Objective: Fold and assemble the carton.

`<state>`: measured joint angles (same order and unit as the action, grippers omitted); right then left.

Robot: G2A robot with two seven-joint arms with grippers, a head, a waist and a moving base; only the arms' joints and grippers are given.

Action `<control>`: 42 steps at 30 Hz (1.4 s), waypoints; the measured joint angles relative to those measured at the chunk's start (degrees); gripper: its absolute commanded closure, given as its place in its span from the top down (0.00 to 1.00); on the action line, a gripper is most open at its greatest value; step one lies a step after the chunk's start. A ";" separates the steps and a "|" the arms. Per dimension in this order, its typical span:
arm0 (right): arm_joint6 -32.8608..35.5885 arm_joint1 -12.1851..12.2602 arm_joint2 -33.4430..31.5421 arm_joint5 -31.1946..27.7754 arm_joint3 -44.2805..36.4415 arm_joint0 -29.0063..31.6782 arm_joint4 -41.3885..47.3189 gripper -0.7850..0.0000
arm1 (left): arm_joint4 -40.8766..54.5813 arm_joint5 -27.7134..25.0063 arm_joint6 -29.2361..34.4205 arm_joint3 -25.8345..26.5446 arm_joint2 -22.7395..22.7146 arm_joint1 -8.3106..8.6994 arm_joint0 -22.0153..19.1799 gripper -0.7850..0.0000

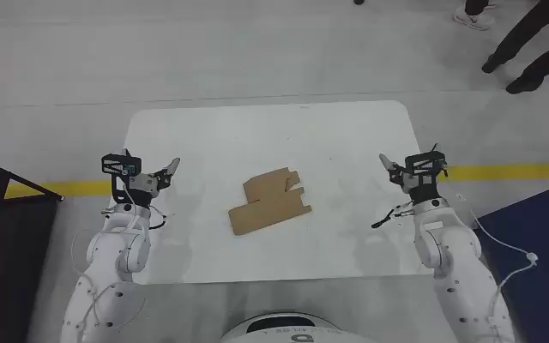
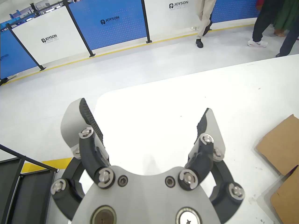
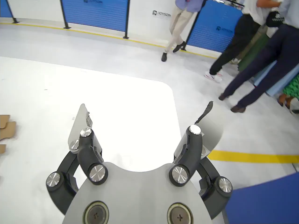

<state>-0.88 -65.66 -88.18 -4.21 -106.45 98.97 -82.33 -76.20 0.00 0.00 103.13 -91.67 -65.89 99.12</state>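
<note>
A flat brown carton [image 1: 270, 203], unfolded with its flaps spread out, lies in the middle of the white table [image 1: 257, 137]. My left gripper [image 1: 149, 171] hovers open over the table's left side, well apart from the carton. In the left wrist view the left gripper [image 2: 144, 108] has nothing between its spread fingers, and the carton's edge [image 2: 280, 145] lies off to one side. My right gripper [image 1: 412, 167] hovers open at the table's right edge. The right wrist view has the right gripper [image 3: 146, 105] empty above the table corner [image 3: 163, 89], with a bit of carton [image 3: 7, 127] far off.
A black frame [image 1: 26, 193] stands off the table's left side, and a blue panel [image 1: 515, 231] off its right. A yellow line [image 1: 497, 171] runs across the floor. Several people stand beyond the far edge, away from the table.
</note>
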 measured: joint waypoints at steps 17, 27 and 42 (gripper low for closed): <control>-3.38 0.58 5.98 -3.83 -5.12 1.16 -21.47 1.00 | 0.00 0.00 0.00 0.00 0.00 0.00 0.00 1.00; -11.09 2.88 15.69 -22.64 -7.40 -3.88 -58.84 1.00 | 0.00 0.00 0.00 0.00 0.00 0.00 0.00 1.00; -19.97 3.77 25.36 -25.21 5.35 -18.28 -84.25 0.71 | 0.00 0.00 0.00 0.00 0.00 0.00 0.00 1.00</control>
<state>-20.85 -61.89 -62.82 -29.43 -101.10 80.69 -166.58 -76.20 0.00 0.00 103.13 -91.67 -65.89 99.12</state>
